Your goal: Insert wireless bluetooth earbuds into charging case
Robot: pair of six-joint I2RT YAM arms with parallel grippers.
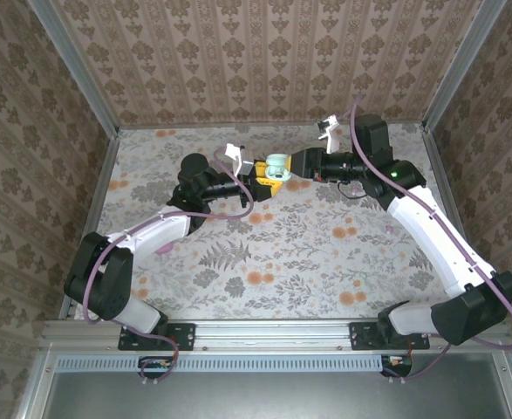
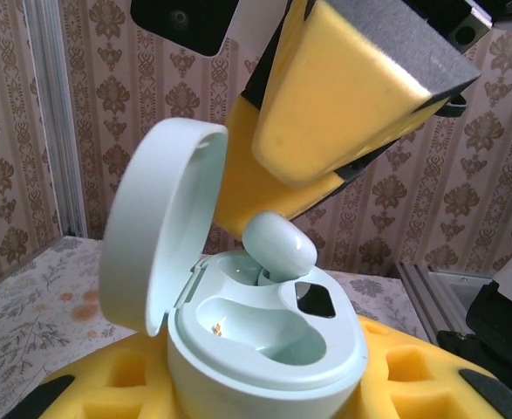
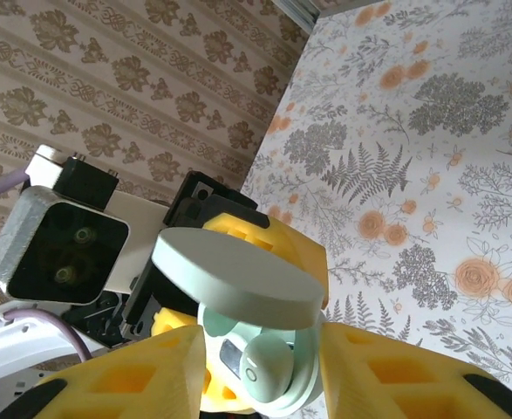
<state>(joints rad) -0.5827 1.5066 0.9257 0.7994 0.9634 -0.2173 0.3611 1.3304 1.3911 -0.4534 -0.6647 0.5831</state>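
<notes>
Above the floral-patterned tabletop (image 1: 325, 262), my left pincer (image 1: 266, 177) is clamped on the mint-green plastic charging case (image 2: 264, 349), lid up, while my right pincer (image 3: 262, 367) stands apart around the pale rounded earbud (image 2: 277, 246) perched in one socket.

Pale mint all over the charging case (image 2: 264, 349), lid included, and the earbud (image 2: 279, 246) matches it! Bright yellow foam pads (image 2: 325, 105) on the right gripper (image 3: 257, 336), dark grey on the outer face. Tablecloth (image 1: 308, 253): white, grey ferns, orange blooms. Wallpaper (image 1: 264, 61): brown damask stripes. Purple cable (image 1: 354, 131), upper right.
</notes>
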